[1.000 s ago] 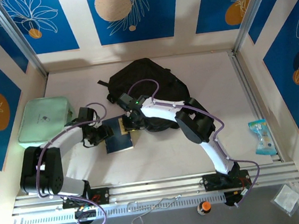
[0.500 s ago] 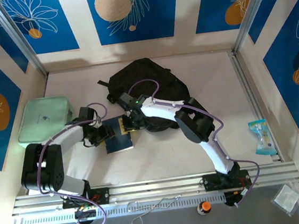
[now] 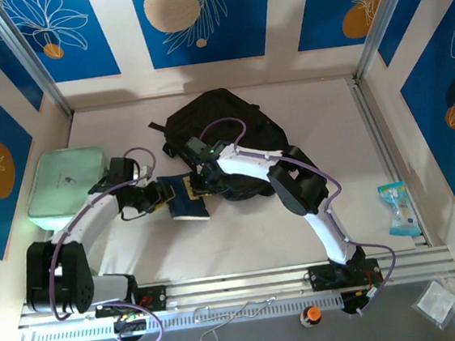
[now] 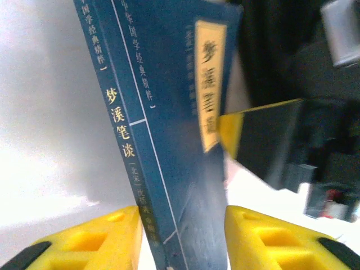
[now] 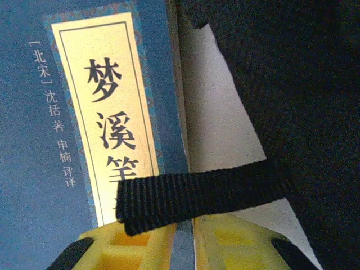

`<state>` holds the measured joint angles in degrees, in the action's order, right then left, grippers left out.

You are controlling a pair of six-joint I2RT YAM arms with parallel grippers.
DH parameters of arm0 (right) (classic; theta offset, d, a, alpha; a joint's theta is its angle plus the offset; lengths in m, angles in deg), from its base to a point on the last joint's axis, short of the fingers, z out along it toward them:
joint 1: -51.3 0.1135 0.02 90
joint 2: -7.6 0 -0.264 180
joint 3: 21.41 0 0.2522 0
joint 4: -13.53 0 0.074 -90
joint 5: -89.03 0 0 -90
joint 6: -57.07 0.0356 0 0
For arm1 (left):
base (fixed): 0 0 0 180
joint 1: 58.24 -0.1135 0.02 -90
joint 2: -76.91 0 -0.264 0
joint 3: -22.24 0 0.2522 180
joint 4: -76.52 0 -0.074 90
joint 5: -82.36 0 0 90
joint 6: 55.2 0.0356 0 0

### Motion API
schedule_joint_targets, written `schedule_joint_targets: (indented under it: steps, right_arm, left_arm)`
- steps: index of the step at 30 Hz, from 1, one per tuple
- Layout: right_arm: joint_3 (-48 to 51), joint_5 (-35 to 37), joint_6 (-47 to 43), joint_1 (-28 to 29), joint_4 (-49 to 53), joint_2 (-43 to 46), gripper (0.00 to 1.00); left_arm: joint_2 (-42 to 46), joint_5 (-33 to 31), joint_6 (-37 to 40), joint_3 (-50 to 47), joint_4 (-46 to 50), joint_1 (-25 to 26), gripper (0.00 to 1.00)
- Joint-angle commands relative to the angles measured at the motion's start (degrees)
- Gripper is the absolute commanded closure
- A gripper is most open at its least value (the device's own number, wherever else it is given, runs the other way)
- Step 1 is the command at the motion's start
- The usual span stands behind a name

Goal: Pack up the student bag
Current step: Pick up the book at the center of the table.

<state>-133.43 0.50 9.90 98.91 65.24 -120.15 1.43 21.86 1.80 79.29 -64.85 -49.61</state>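
The student bag point(image 3: 222, 122), a black fabric backpack, lies at the back middle of the table. A blue book with a gold title label point(image 3: 189, 203) is tilted up just left of the bag's near edge. My left gripper point(image 3: 165, 195) is closing on the book point(image 4: 169, 140), with a yellow finger point(image 4: 84, 242) on each side of it. My right gripper point(image 3: 203, 181) is at the bag's front edge. It is shut point(image 5: 184, 222) on the book's edge, under a black webbing strap point(image 5: 197, 194) of the bag point(image 5: 292, 84).
A mint-green zip case point(image 3: 70, 183) lies at the left, behind the left arm. A snack packet point(image 3: 397, 208) rests on the right rail. An orange-capped bottle point(image 3: 310, 315) and a plastic packet point(image 3: 437, 303) lie in front of the arm bases.
My left gripper has begun to close on the book, tipped it up off the table and moved it right toward the bag. The right gripper has stayed put.
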Motion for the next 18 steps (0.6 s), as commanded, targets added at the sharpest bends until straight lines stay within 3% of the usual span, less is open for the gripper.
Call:
schedule_joint_targets:
  steps: [1, 18]
  right_arm:
    - [0.00, -1.78, -0.20, 1.11, -0.07, -3.70, 0.82]
    - [1.61, -0.44, -0.29, 0.81, -0.77, -2.39, 0.82]
  left_arm:
    - [-2.61, 8.98, -4.09, -1.51, -8.69, 0.33, 0.63]
    - [-7.42, 5.17, -7.89, -3.57, -12.94, -0.37, 0.81]
